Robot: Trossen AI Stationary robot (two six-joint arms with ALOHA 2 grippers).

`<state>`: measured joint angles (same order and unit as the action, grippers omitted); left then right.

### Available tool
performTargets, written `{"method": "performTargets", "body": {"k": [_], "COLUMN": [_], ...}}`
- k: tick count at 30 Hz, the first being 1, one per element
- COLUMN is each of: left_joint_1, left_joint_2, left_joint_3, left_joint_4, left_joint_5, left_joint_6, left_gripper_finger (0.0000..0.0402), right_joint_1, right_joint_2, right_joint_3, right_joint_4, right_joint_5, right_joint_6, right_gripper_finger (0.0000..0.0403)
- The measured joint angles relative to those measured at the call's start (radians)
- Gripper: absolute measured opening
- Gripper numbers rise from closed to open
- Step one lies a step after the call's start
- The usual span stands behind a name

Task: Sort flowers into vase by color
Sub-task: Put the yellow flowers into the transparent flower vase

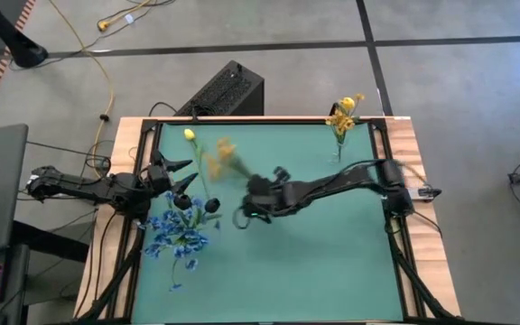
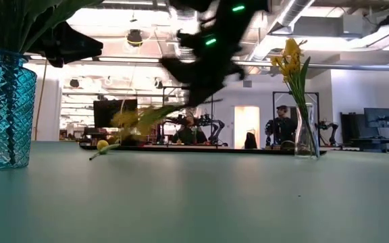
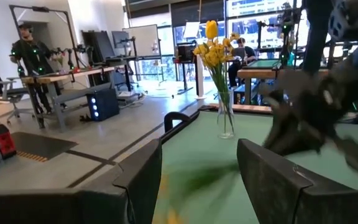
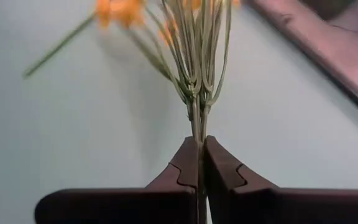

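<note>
The right gripper [image 4: 199, 163] was seen clamped on the stem of an orange flower [image 4: 197, 93], lifted over the bench [image 1: 332, 262] centre, its long axis running away from the fingers, with the clear vase [image 1: 339, 144] of yellow flowers nearer this arm, while the left gripper [image 1: 181, 181] waited apart.

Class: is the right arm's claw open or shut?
Shut: the right claw pinches the green stem of an orange flower.
</note>
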<state>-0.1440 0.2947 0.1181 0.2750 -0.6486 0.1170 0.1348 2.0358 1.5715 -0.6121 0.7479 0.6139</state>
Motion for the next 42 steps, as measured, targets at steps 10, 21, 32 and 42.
{"method": "performTargets", "body": {"k": [10, 21, 32, 42], "left_joint_1": [0.000, 0.000, 0.000, 0.000], "left_joint_2": [0.000, 0.000, 0.000, 0.000], "left_joint_3": [0.000, 0.000, 0.000, 0.000], "left_joint_4": [0.010, 0.034, 0.034, 0.034], "left_joint_5": [0.018, 0.017, 0.016, 0.016], "left_joint_6": [-0.006, -0.006, -0.009, -0.009], "left_gripper_finger": [0.0199, 0.0199, 0.0199, 0.0199], "right_joint_1": [0.123, 0.269, 0.183, 0.036], "right_joint_2": [-0.386, -0.401, -0.401, -0.399], "right_joint_3": [-0.679, -0.793, -0.678, -0.605], "right_joint_4": [0.373, 0.221, 0.034, 0.076], "right_joint_5": [0.062, -0.090, -0.345, -0.411], "right_joint_6": [0.463, 0.726, 0.590, 0.355], "right_gripper_finger": [0.0032, 0.0048, 0.0155, 0.0292]}}
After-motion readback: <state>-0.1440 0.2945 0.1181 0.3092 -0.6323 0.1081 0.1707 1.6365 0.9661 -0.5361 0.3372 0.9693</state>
